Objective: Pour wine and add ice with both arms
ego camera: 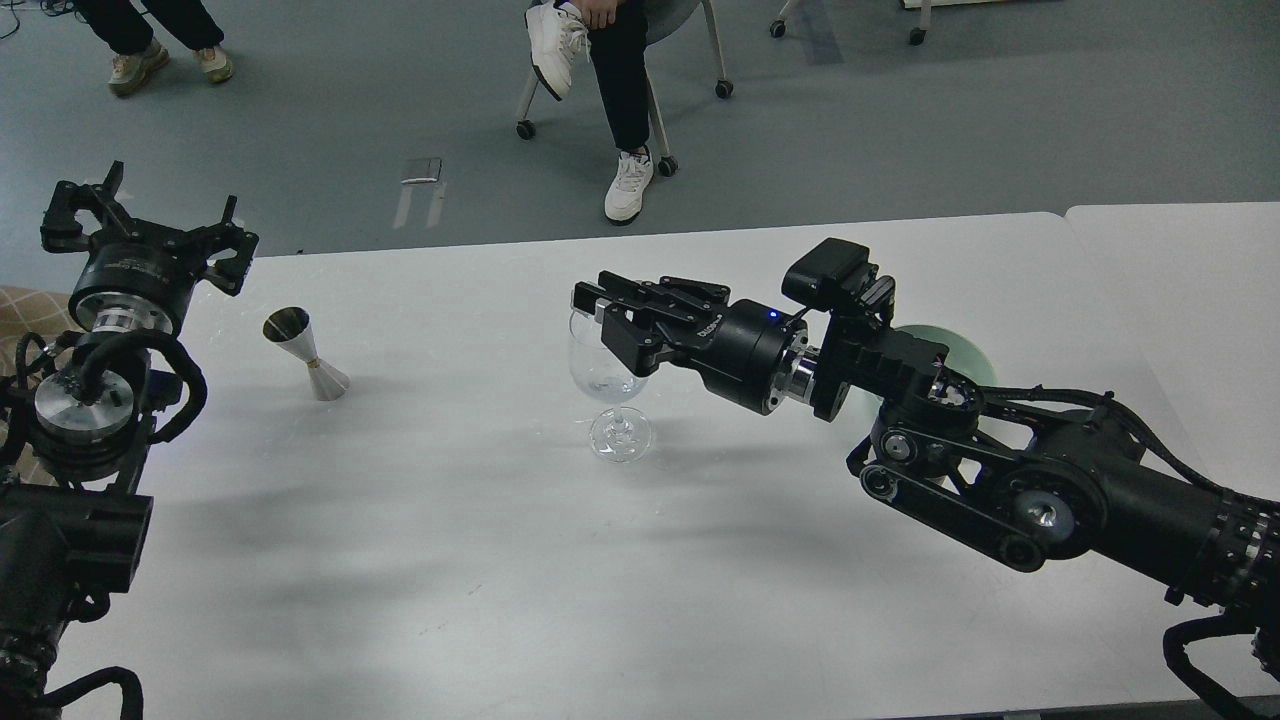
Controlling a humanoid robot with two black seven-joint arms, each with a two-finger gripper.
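- Right gripper (600, 318) reaches in over the rim of the wine glass (612, 385) at mid-table; fingers look drawn close together, whether pinching an ice cube I cannot tell.
- Glass stands upright, a trace of clear wine low in the bowl (barely visible).
- Left gripper (150, 225) hovers at the far-left table edge, jaws spread wide, empty; steel jigger (305, 353) rests just right of it.
- Green plate (965, 355) peeks out behind the right arm.
- Tip: centre over the bowl, release low, don't nudge the rim.
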